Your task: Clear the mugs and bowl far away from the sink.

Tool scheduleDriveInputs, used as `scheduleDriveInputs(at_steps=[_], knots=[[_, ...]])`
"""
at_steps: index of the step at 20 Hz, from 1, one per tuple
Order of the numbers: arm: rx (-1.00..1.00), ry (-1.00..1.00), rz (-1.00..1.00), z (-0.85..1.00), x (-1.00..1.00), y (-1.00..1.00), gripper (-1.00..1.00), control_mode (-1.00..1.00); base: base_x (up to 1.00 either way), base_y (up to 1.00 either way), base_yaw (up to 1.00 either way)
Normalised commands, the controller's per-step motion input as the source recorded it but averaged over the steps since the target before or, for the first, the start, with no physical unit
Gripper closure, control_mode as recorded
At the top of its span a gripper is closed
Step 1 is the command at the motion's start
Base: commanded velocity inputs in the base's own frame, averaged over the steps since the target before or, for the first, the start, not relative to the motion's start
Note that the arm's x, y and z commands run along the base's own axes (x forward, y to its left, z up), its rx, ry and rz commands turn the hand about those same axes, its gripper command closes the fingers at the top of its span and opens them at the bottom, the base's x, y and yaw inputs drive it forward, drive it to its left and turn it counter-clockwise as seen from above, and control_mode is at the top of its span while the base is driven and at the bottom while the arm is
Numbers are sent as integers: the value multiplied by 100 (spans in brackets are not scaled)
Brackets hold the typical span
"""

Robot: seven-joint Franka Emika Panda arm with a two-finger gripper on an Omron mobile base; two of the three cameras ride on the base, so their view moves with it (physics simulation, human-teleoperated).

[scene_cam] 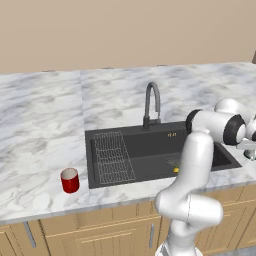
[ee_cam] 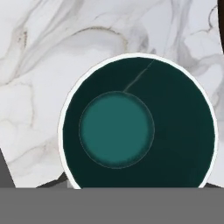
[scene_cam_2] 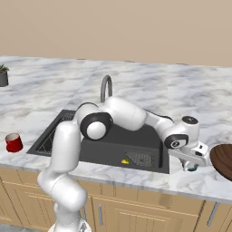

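Jaws, grip state unclear, hang over a teal mug (ee_cam: 139,124) between sink (scene_cam_2: 108,149) edge and bowl (scene_cam_2: 223,161).

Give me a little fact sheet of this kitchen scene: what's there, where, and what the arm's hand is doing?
counter: grey-veined white marble
sink: dark basin set into the counter, wire rack at its left end
tap: curved, dark, behind the sink
red mug: upright on the counter, left of the sink
teal mug: white rim, teal inside, right of the sink, under the hand
bowl: brown wood, right of the teal mug
gripper: low over the teal mug; grip cannot be judged
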Motion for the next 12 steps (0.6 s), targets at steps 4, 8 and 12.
scheduleDriveInputs(at_steps=[4, 8, 12], knots=[[3, 0, 0, -35, 0, 0, 100, -100, 0, 0, 0], [1, 0, 0, -71, -15, 27, 100, -100, 0, 0, 0], [2, 2, 3, -100, -7, 42, 100, -100, 0, 0, 0]])
